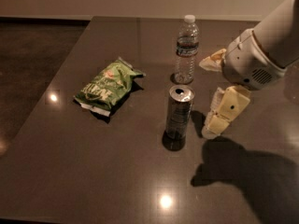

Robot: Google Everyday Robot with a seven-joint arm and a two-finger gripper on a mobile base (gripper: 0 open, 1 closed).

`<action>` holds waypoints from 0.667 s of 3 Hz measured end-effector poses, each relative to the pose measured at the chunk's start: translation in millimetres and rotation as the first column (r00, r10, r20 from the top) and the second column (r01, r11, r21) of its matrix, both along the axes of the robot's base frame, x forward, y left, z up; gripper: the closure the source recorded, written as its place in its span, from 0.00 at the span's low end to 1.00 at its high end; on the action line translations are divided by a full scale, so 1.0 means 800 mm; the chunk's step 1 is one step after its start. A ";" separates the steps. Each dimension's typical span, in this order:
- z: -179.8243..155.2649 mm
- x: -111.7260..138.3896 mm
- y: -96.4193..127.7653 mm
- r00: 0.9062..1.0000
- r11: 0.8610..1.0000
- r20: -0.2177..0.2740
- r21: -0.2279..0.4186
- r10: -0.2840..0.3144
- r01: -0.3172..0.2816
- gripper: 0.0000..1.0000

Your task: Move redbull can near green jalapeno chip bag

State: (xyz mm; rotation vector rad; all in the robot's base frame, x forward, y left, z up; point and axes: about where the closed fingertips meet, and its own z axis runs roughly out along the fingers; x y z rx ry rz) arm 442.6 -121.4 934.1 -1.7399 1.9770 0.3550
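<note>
The redbull can [178, 114] stands upright in the middle of the dark table, silver top with pull tab showing. The green jalapeno chip bag [107, 87] lies flat to the can's left, a clear gap between them. My gripper [207, 97] hangs just right of the can, low over the table and not touching it. It is open and empty: one cream finger [212, 59] points left at the far side, the other finger [225, 111] slants down at the near side.
A clear plastic water bottle [186, 50] with a white cap stands just behind the can. The table [93, 171] has its left edge beside the bag, with dark floor beyond. My arm's shadow falls on the table at the front right.
</note>
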 end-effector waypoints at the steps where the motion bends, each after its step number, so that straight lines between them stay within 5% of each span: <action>1: -0.013 -0.001 0.028 0.999 0.999 -0.023 0.040 0.031 -0.030 0.00; 2: -0.020 -0.002 0.050 0.997 0.996 -0.043 0.074 0.057 -0.054 0.00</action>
